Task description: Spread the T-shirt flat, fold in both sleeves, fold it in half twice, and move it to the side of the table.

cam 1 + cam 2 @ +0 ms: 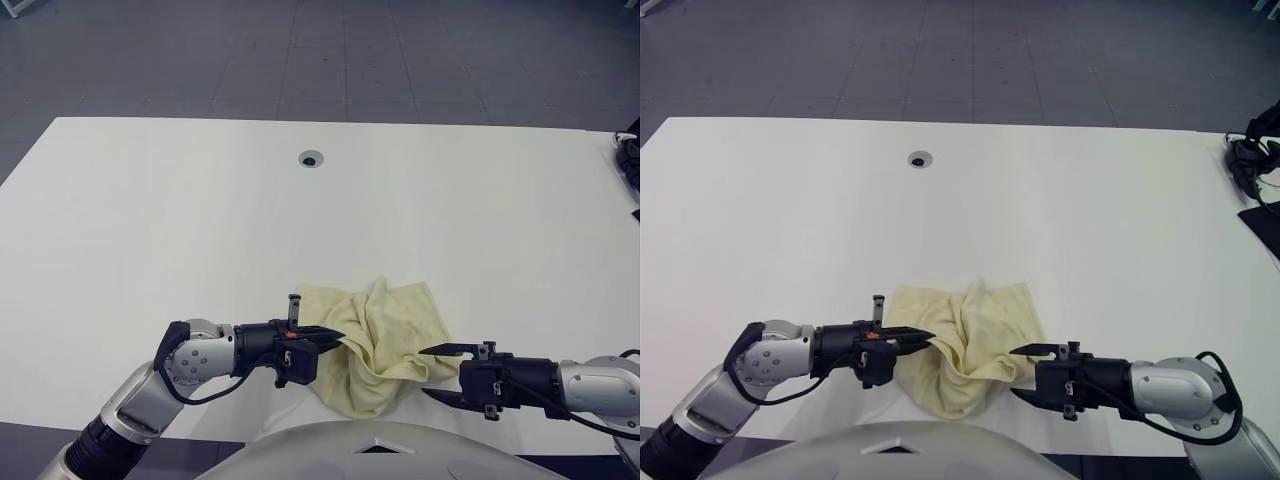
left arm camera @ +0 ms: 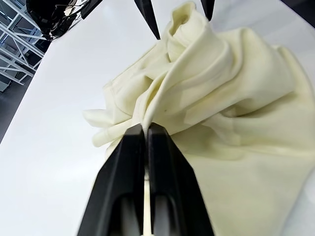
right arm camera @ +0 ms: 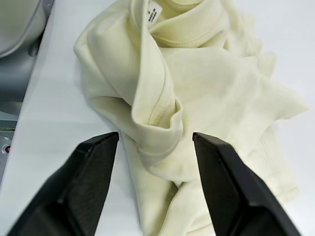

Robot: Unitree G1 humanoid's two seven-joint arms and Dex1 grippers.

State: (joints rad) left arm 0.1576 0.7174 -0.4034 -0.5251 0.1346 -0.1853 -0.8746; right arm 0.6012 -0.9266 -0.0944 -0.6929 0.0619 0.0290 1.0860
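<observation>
The left tool [image 1: 335,338] is pressed together, pinching a fold at the left edge of the crumpled T-shirt [image 1: 385,325]. The right tool [image 1: 428,372] is spread, its tips at the shirt's right edge. The shirt lies bunched near the front edge of the desk [image 1: 150,220].

crumpled t-shirt [image 1: 970,345] lies on the table [image 1: 1060,210]; left gripper [image 1: 926,338] pinches it; right gripper [image 1: 1013,371] spread just beside
</observation>
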